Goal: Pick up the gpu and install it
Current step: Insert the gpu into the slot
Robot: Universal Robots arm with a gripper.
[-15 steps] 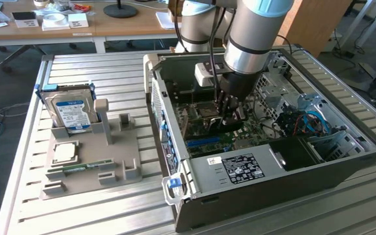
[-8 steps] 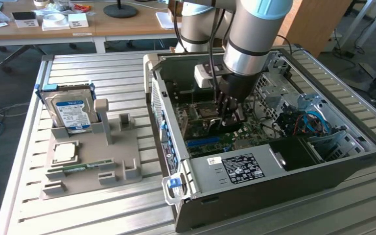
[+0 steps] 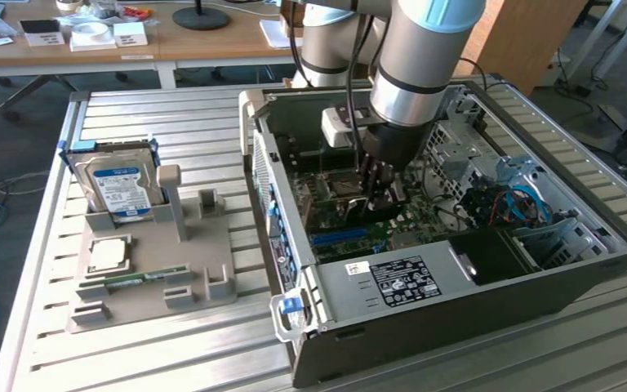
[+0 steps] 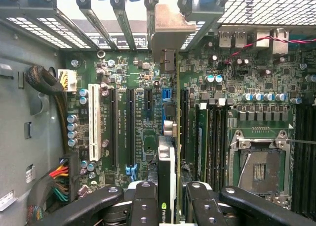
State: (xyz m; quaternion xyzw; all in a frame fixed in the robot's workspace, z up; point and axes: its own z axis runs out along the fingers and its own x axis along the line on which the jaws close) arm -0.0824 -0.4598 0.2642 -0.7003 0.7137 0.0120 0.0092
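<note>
pincer (image 4: 167, 206): clamped shut on the gpu (image 4: 167, 171), card held edge-on so its connector edge faces down
gpu: upright inside the case (image 3: 423, 302), lined up over the motherboard slots (image 4: 129, 132), bracket toward the back wall
case: lies on its side on the table (image 3: 161, 351), so slots face up

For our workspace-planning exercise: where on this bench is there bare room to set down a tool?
Bare slatted table lies between the grey holder and the far edge, and along the near edge in front of the holder. Inside the computer case it is crowded: the gripper holds the gpu above the motherboard.
</note>
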